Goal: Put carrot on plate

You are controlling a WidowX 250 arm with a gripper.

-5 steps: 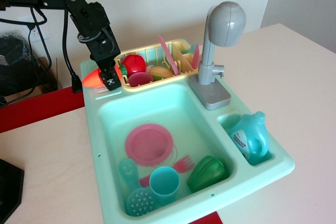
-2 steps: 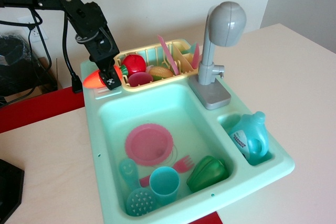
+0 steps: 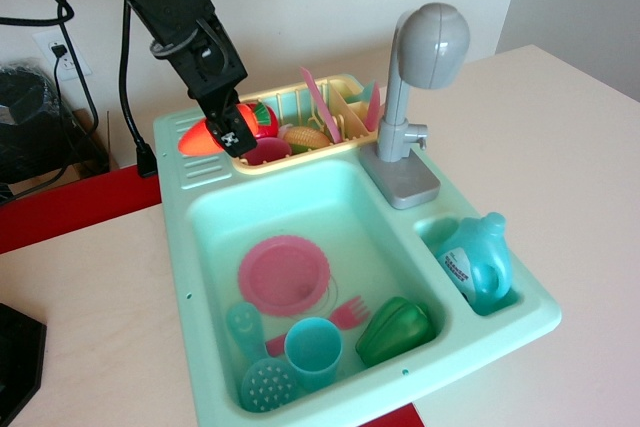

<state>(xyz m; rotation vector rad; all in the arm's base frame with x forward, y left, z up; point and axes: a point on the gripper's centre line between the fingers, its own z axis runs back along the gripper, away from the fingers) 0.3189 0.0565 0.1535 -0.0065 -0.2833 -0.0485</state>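
The carrot (image 3: 198,137) is orange with a green stub and hangs in the air over the sink's back left corner. My gripper (image 3: 228,131) is shut on the carrot near its green end and holds it lying sideways, tip to the left. The pink plate (image 3: 284,274) lies flat on the floor of the teal sink basin (image 3: 212,212), well below and in front of the gripper.
A yellow dish rack (image 3: 300,107) behind the basin holds a red apple (image 3: 264,119), corn (image 3: 305,136) and pink utensils. A grey tap (image 3: 420,67) stands at the back right. In the basin lie a teal cup (image 3: 313,350), a green pepper (image 3: 394,329), a perforated disc (image 3: 265,385) and a pink fork (image 3: 345,313). A blue bottle (image 3: 477,260) sits at right.
The gripper has lifted the carrot and carried it a little up and to the right, toward the dish rack and the basin.
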